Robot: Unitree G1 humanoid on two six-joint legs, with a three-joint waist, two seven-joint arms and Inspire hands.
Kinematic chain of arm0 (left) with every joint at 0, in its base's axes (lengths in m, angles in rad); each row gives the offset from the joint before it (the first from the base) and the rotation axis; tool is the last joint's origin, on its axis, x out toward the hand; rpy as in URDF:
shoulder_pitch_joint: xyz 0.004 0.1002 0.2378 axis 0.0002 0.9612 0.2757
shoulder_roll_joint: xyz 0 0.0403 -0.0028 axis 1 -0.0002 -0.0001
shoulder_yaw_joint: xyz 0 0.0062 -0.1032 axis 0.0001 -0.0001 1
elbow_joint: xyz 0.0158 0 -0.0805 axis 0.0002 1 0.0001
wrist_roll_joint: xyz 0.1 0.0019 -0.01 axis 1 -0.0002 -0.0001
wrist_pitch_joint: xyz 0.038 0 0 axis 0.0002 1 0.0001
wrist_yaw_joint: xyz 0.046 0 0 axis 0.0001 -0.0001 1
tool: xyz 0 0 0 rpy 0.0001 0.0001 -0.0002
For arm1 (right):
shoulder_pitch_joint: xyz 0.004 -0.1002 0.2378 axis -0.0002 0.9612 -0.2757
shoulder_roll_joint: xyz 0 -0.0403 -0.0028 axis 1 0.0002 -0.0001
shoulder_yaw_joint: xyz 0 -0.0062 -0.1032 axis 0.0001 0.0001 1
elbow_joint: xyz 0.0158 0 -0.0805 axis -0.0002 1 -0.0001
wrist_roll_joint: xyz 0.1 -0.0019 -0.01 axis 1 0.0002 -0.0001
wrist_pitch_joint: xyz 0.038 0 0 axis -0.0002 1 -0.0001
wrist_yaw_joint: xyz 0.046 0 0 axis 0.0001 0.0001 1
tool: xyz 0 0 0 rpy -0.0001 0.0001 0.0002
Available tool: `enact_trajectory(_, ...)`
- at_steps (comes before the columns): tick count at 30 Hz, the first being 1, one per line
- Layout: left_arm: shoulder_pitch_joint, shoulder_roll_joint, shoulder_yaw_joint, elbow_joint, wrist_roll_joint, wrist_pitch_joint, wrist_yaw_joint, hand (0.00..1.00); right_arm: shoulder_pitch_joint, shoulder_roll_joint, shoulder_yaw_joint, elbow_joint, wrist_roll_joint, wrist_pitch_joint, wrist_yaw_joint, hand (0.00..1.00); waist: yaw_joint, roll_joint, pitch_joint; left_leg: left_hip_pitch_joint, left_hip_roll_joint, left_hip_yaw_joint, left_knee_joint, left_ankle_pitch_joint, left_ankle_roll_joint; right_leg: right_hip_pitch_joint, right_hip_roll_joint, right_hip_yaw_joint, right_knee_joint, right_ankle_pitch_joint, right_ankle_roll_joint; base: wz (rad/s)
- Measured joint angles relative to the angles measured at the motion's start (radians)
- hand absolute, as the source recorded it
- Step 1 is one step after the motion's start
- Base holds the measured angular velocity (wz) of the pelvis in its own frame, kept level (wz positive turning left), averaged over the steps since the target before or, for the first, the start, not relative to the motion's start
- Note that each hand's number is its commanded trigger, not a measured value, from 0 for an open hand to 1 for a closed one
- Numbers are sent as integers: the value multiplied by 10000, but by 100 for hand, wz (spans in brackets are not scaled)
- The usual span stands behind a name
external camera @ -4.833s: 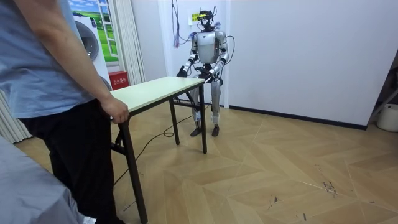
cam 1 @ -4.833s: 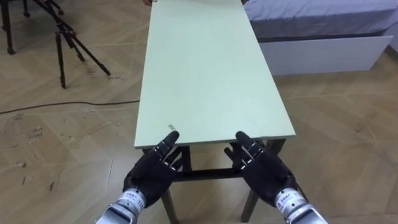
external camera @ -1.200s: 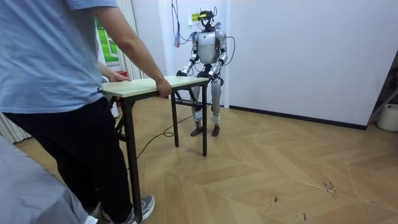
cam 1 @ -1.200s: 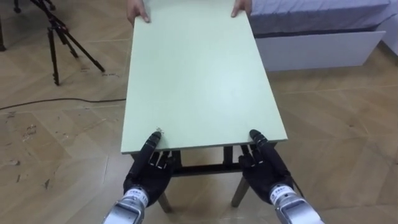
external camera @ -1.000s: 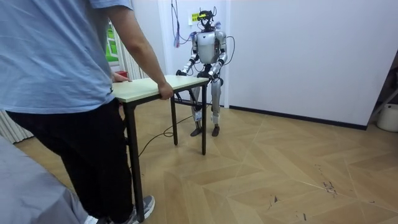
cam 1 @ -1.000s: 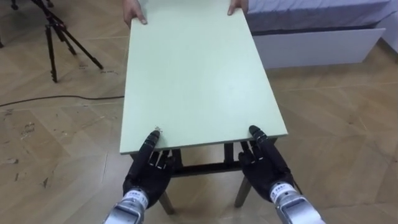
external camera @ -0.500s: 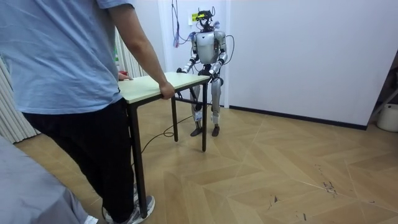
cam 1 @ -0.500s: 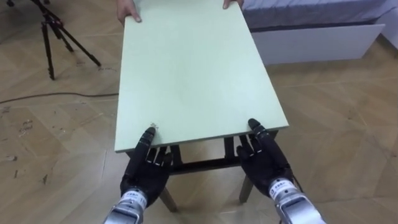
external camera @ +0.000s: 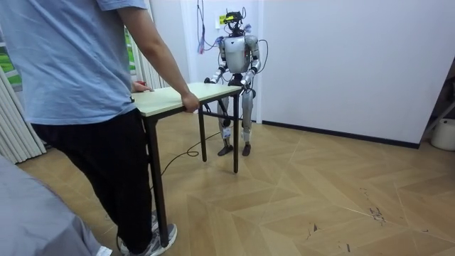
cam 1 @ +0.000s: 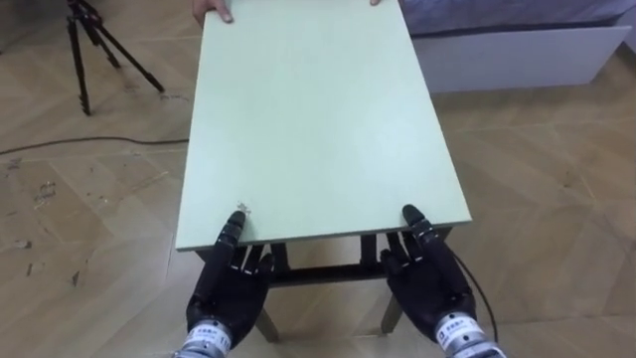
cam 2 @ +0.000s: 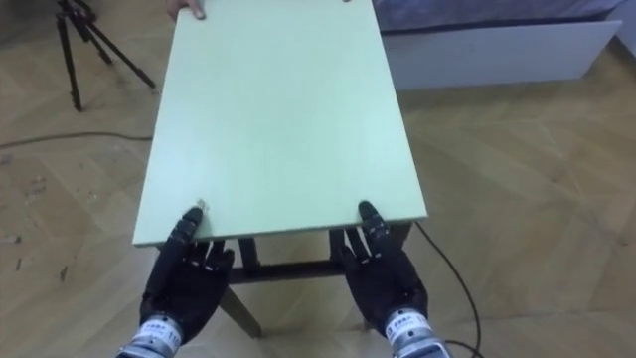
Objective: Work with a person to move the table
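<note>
a long pale green table (cam 1: pixel 318 119) stands on a wooden floor (cam 1: pixel 89 229) between the robot at its near short end and a person (external camera: pixel 78 107) at the far end, whose hands (cam 1: pixel 214 12) hold the far edge. the robot's left hand (cam 1: pixel 227 288) and right hand (cam 1: pixel 429 283) each pinch the near edge at a corner, thumb on top and fingers tucked beneath the board. a tripod (cam 1: pixel 94 50) stands off to the left, a bed (cam 1: pixel 527 55) to the right.
</note>
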Motion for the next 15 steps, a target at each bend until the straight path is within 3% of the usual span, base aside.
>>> enact_trajectory(11, 107, 5, -167, 3, 175, -169, -159, 100, 287, -10, -8, -5, 26, -61, 326, 100, 6, 56, 32, -79, -7, -20, -22, -14, 16, -1, -31, -122, -5, -1, 1, 1)
enact_trajectory(13, 110, 11, -195, 3, 200, -170, -263, 100, 391, -21, -10, -72, 75, -126, 452, 100, -22, 118, 68, -189, -19, -71, 69, -36, 51, -53, -85, -196, 30, -1, 1, 10)
enact_trajectory(15, 55, 13, -340, -2, 200, -319, -479, 100, 441, -105, -5, -314, 102, -258, 544, 100, -70, 162, 54, -828, -191, 0, 701, -103, 150, -609, -320, -240, 442, 11, 2, 6)
